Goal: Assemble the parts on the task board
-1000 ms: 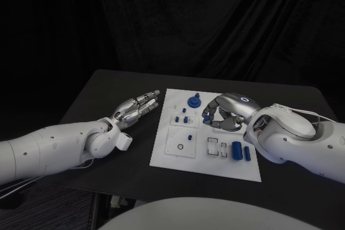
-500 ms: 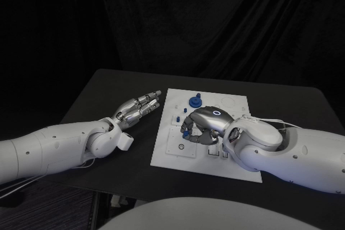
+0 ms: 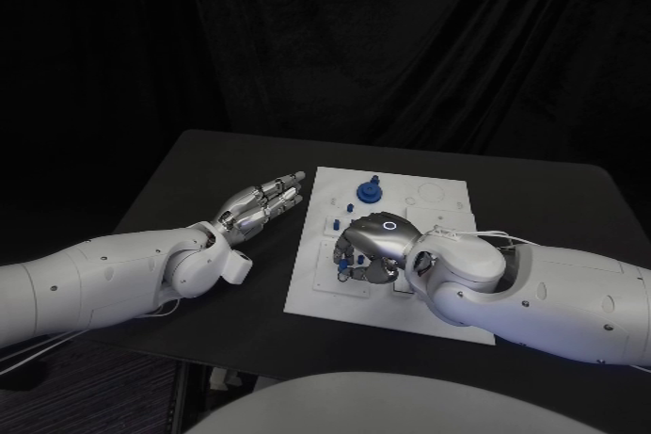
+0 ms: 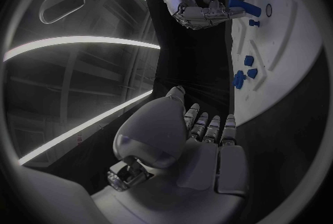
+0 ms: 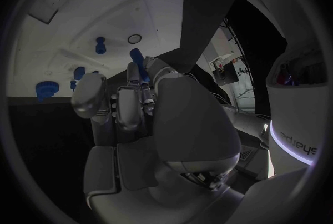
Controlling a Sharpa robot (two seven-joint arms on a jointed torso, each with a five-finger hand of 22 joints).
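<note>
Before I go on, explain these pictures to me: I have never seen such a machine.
This is a robot with two white arms, each ending in a silver robot hand. One picture looks down from its head at a black table; the two round ones come from cameras at its wrists. On the table lies a white task board with small blue parts, such as a blue knob at its far end. The right robot hand is over the board and pinches a blue peg in its fingers. The left robot hand rests beside the board, fingers stretched out, holding nothing.
</note>
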